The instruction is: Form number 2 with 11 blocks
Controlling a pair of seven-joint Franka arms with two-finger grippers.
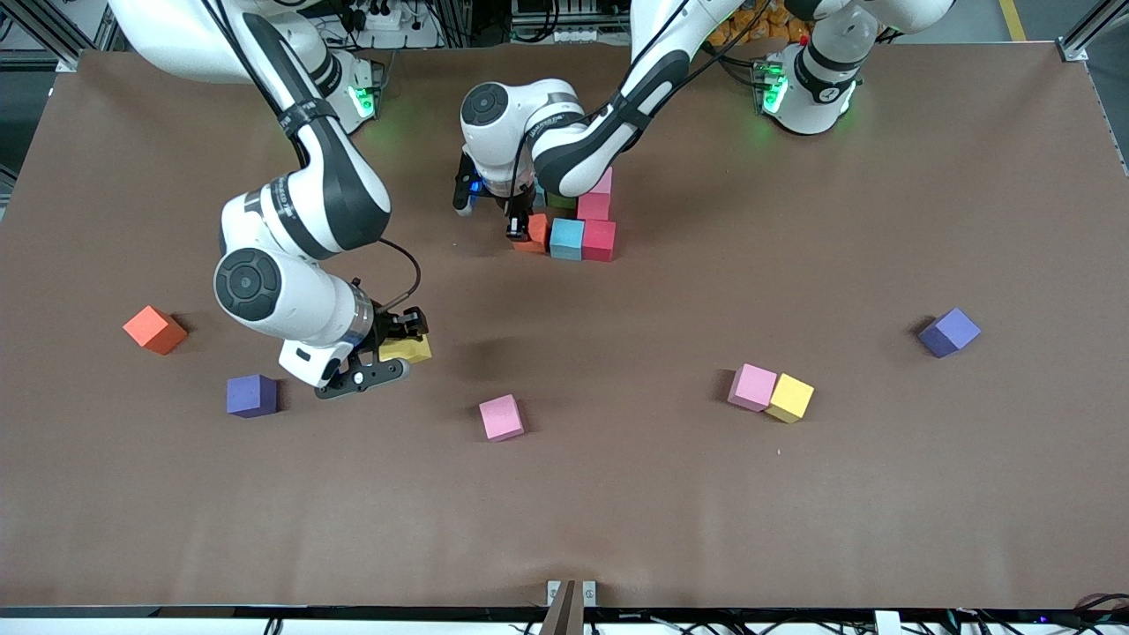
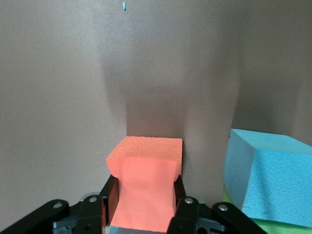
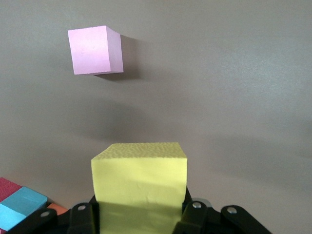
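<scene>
- Arms from both bases reach over the brown surface (image 1: 794, 529), each end effector clamped on one foam cube.
- Left arm, rooted at its own end of the surface, stretches across to the cluster of cubes (image 1: 578, 225), its wrist bent down steeply; the left end effector (image 1: 520, 231) pinches an orange-red cube (image 2: 145, 187), the foam visibly squeezed between the fingers (image 2: 113, 197), right beside the cluster's light blue cube (image 1: 566, 238).
- Cluster, the partly built number 2, shows the light blue cube touching a red cube (image 1: 599, 240), with a pink cube (image 1: 593, 206) touching the red one on the side farther from the front camera and another pink cube (image 1: 603, 182) farther still; the arm hides the rest, though a green cube (image 2: 273, 225) shows under the blue one in the left wrist view.
- Right arm folds down toward its own end of the surface, well apart from the cluster and nearer the front camera; the right end effector (image 1: 388, 353) grips a yellow cube (image 3: 140, 187).
- Loose pink cube (image 1: 501, 417) lies nearer the front camera than the cluster.
- Touching pair, a pink cube (image 1: 752, 387) and a yellow cube (image 1: 790, 398), sits toward the left arm's end from the cluster.
- Orange cube (image 1: 154, 330) and purple cube (image 1: 251, 395) lie toward the right arm's end from the cluster; a second purple cube (image 1: 949, 332) lies toward the left arm's end.
</scene>
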